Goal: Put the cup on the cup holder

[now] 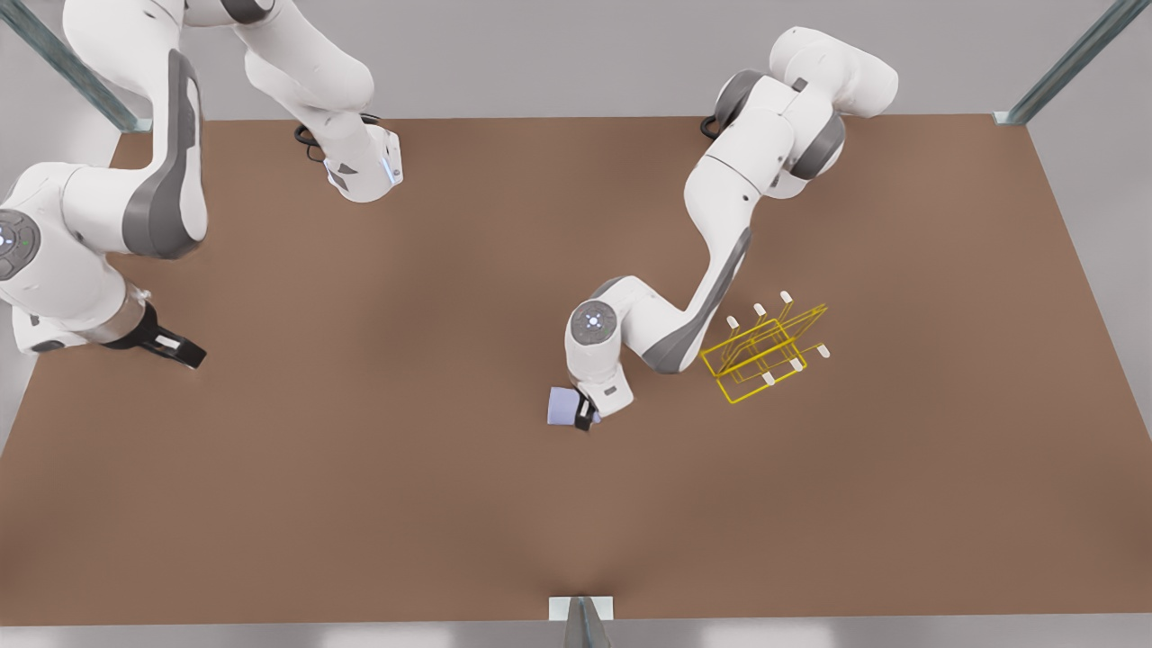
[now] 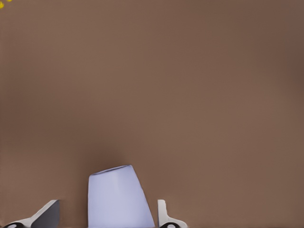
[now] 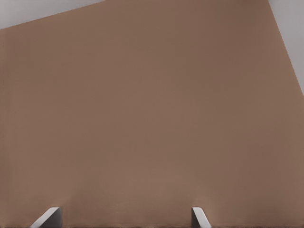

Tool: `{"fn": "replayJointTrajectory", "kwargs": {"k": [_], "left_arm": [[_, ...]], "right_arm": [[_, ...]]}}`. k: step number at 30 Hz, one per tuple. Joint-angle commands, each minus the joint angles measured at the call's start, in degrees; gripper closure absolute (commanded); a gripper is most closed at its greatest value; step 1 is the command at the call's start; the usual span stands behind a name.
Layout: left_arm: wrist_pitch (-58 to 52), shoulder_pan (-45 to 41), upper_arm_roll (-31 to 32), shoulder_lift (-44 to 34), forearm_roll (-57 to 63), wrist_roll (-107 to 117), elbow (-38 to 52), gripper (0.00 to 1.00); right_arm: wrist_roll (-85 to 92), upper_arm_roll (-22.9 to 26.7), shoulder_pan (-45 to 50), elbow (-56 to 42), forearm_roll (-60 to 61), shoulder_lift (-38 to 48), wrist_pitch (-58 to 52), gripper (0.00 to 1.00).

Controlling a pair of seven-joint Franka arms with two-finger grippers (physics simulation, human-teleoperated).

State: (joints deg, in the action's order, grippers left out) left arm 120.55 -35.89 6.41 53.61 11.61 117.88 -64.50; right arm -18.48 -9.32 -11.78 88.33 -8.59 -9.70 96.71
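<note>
Presently the cup (image 1: pixel 564 406) is being straddled by the left pincer (image 1: pixel 585 416), its fingers (image 2: pixel 164 213) standing apart on either side with gaps showing, so no grip is being made yet. The cup is lying near the cup holder (image 1: pixel 765 351), on the table (image 1: pixel 360 495) toward the front view's left of it. Grasping, lifting and seating on a prong are being judged as outstanding. The right pincer (image 1: pixel 184 351) is waiting well away from the cup holder, fingers apart.
</note>
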Motion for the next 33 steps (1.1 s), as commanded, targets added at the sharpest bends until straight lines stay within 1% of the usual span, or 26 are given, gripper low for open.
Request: {"fn": "replayJointTrajectory", "kwargs": {"k": [1, 4, 6, 10, 14, 15, 17, 21, 23, 33], "left_arm": [[-1.81, -0.14, 0.01, 0.18, 0.34, -0.11, -0.27, 0.00], [-1.55, -0.14, 0.01, 0.18, 0.25, 0.42, -0.27, 0.00], [-1.55, -0.14, 0.01, 0.27, 0.25, 0.51, -0.62, 0.00], [-1.55, -0.23, 0.10, 0.80, -0.01, 6.65, -0.54, 0.00], [-1.46, -0.58, -0.08, 1.67, 0.34, 12.37, 0.17, 0.00], [-1.28, -2.25, -1.84, 2.11, 0.26, 13.60, 0.52, 0.00], [-1.28, -2.87, -2.54, 3.26, 0.08, 15.18, 3.06, 0.00], [-0.05, -3.31, -2.37, 3.26, -0.01, 16.68, 4.39, 0.00], [0.21, -3.40, -2.54, 4.66, -0.01, 17.65, 5.62, 0.00], [1.79, -4.45, -2.54, 6.33, -0.10, 18.09, 5.27, 0.00]], "right_arm": [[24.64, 7.30, 8.53, -2.90, 8.33, 0.12, -12.78, 0.00], [24.72, 8.80, 16.35, -6.15, 9.11, -1.64, -12.16, 0.00], [25.86, 8.01, 16.61, -7.65, 11.58, -2.26, -13.39, 0.00], [27.45, 8.01, 16.26, -8.00, 5.52, -2.61, -10.32, 0.00], [27.18, 8.44, 15.39, -8.17, 4.99, -2.61, -10.05, 0.00], [27.36, 8.36, 14.15, -8.00, 5.78, -2.87, -9.88, 0.00], [27.89, 8.27, 13.98, -8.17, 5.08, -3.22, -9.61, 0.00], [27.89, 8.44, 13.80, -8.17, 5.08, -3.31, -9.52, 0.00], [27.89, 8.44, 13.71, -8.26, 5.08, -3.57, -9.52, 0.00], [27.62, 8.27, 13.19, -7.91, 5.69, -3.57, -9.70, 0.00]]}}
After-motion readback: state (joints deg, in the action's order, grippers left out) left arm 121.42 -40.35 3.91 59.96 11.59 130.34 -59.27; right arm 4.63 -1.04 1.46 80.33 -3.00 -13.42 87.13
